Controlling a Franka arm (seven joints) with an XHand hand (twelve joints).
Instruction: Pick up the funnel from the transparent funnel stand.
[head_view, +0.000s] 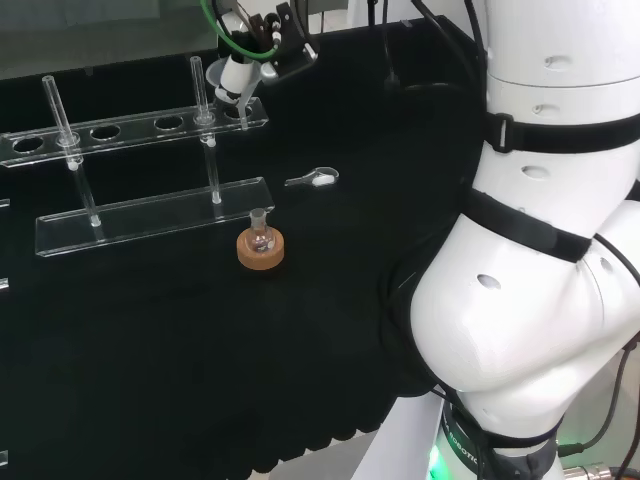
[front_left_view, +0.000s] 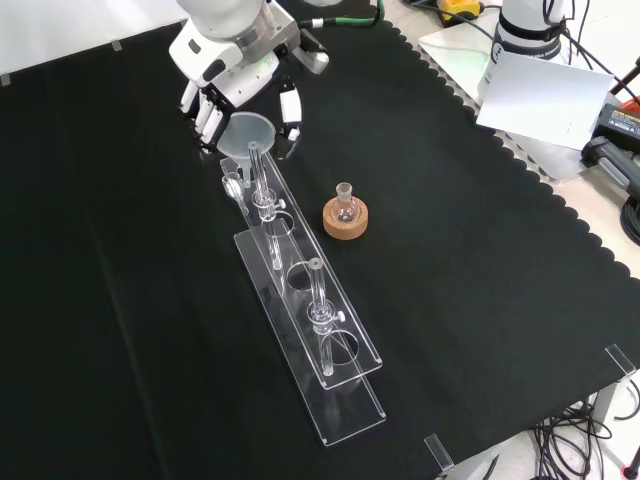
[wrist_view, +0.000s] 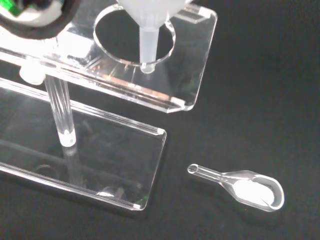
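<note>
A translucent white funnel (front_left_view: 248, 133) is at the end hole of the clear funnel stand (front_left_view: 335, 375), at the stand's far end in the front view. The hand (front_left_view: 228, 62) reaches down over it, fingers (front_left_view: 205, 115) curled against one side of the cone and the thumb against the other. From the head camera the funnel (head_view: 230, 88) hangs tilted under the hand (head_view: 262, 50), above the right end of the stand (head_view: 150, 215). In the wrist view the funnel's stem (wrist_view: 149, 45) points into the round hole of the stand's upper shelf (wrist_view: 192, 65).
A small glass flask on a cork ring (front_left_view: 346, 215) stands just right of the stand in the front view, and in front of it as the flask (head_view: 260, 248) in the head view. A small clear glass scoop (wrist_view: 242, 186) lies on the cloth by the stand's end.
</note>
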